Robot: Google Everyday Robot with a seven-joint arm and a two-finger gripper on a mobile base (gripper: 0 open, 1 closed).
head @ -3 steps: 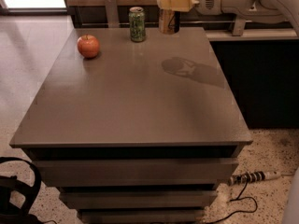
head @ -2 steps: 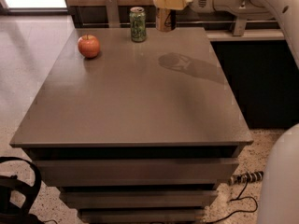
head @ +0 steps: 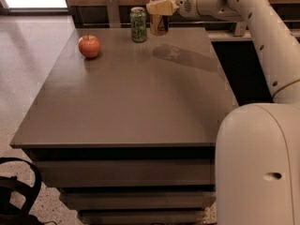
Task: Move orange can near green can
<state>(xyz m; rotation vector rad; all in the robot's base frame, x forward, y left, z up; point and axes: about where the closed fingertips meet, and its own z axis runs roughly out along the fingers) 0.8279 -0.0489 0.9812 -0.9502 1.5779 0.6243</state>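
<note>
Since a second ago the orange can (head: pixel 159 26) had shifted left along the tabletop's (head: pixel 131 102) far edge; an apple (head: pixel 89 46) sat near the far-left corner, then the green can (head: pixel 138 26), the orange can just beside it, the gripper (head: pixel 161 8) clamped on its top

We see the orange can (head: pixel 159 26) upright at the far edge of the worktop (head: pixel 131 102), golden-brown with a pale label patch. Our hand (head: pixel 161 6) clasps its upper part and hides most of the top. Its base is clear of the worktop. Just beside it, to its left, the green can (head: pixel 138 25) stands upright, mottled pale green with a silver top.
</note>
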